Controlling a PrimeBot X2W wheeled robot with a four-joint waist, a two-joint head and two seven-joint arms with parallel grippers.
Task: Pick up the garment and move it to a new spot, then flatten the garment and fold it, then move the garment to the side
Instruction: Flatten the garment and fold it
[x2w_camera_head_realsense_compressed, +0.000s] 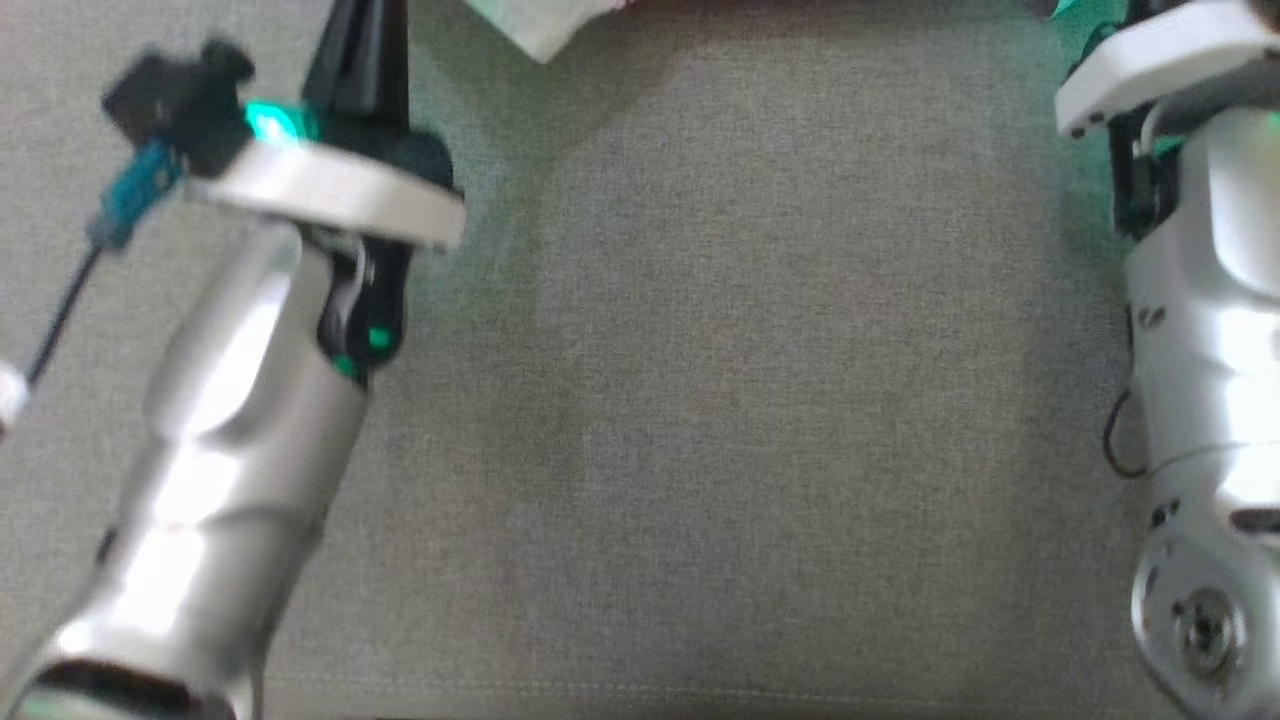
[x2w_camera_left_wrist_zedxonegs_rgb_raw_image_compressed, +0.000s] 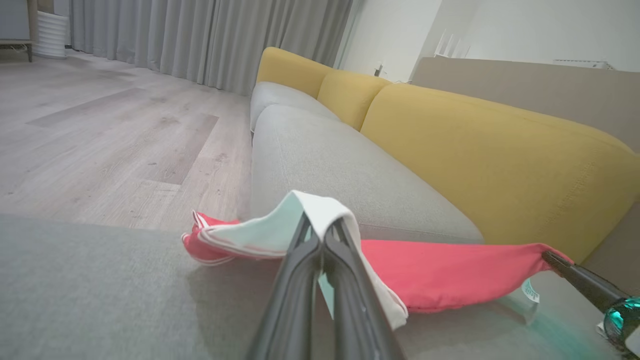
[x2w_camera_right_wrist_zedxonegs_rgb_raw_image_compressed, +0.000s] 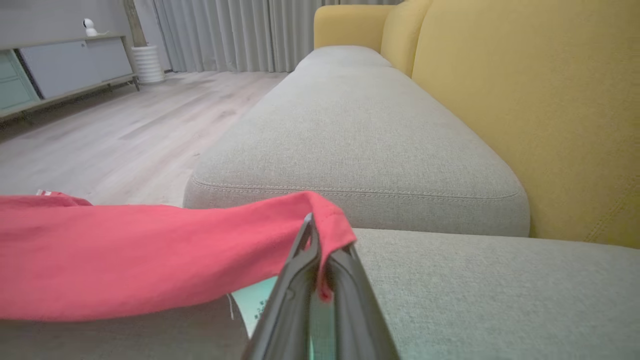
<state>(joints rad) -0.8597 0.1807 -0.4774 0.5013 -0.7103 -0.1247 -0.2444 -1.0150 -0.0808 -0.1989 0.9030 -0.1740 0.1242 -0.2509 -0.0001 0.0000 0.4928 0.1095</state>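
Your left gripper (x2w_camera_left_wrist_zedxonegs_rgb_raw_image_compressed: 320, 227) clamped on garment (x2w_camera_left_wrist_zedxonegs_rgb_raw_image_compressed: 440, 272) at white-trimmed corner; right gripper (x2w_camera_right_wrist_zedxonegs_rgb_raw_image_compressed: 316, 235) pinching red hem. You hold it stretched between both, low over sofa seat (x2w_camera_left_wrist_zedxonegs_rgb_raw_image_compressed: 100, 285). Looks like pickup stage; left for you: set down, flatten, fold, move aside.

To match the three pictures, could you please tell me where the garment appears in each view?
Head view: pale corner of the garment at the top edge, left of centre.
Left wrist view: lower middle, pinched by the left gripper.
Right wrist view: lower left to centre, pinched by the right gripper.
Shared landmark: the grey sofa seat.
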